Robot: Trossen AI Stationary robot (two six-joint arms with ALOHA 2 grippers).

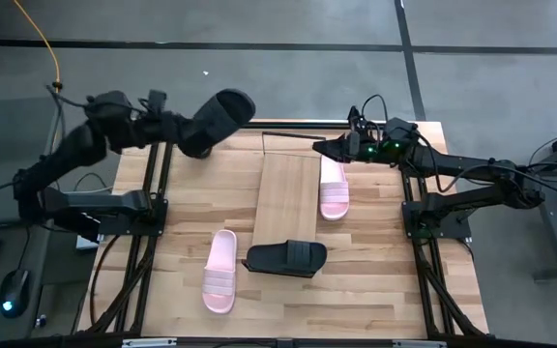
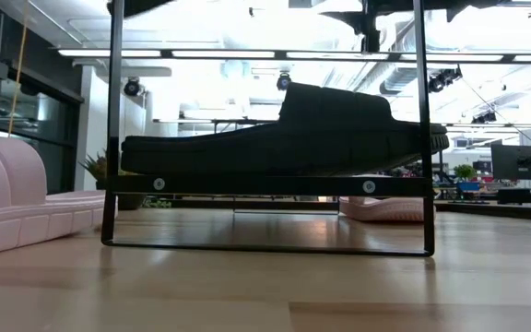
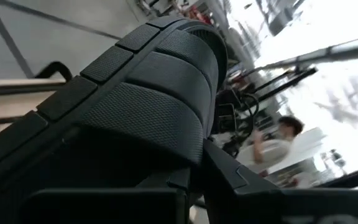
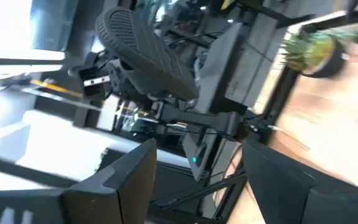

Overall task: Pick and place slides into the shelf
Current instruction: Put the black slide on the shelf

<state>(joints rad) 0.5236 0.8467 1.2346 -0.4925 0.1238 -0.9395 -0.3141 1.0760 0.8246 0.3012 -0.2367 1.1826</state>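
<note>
Black and matte, with a broad ribbed strap and a finely pebbled surface: looks so on the raised slide [image 1: 222, 114], seen close in the left wrist view. Hangs from the left gripper [image 1: 184, 133], fingers clamped on it, up in the air above the far left corner of the table [image 1: 375, 290] and well apart from the shelf [image 1: 288, 188]. Reads as the step in hand: carrying this one across toward the light-wood board.

Looks about a quarter done at best. Shows the second black slide [image 1: 286, 258] lying crosswise at the near end of the shelf. Sits lifted off the tabletop on the thin wire frame in the low view, so probably counts as placed already, though askew and taking up room. Leaves two pale pink ones on the table. Has the near pink slide [image 1: 220, 273] lying sole down to the left of the shelf's near end, clear of it. Has the far pink slide [image 1: 333, 188] just beside the board's right edge, lengthwise along it; cannot tell from above whether touching.

Hovers with the right gripper [image 1: 325, 148] over the far end of that far pink slide, fingers spread wide with nothing between them. Suggests a readiness to take that one next, but settles nothing.

Still to do, then: setting down the raised slide, bringing up both pink ones, and perhaps straightening the crosswise one so that all four fit.
</note>
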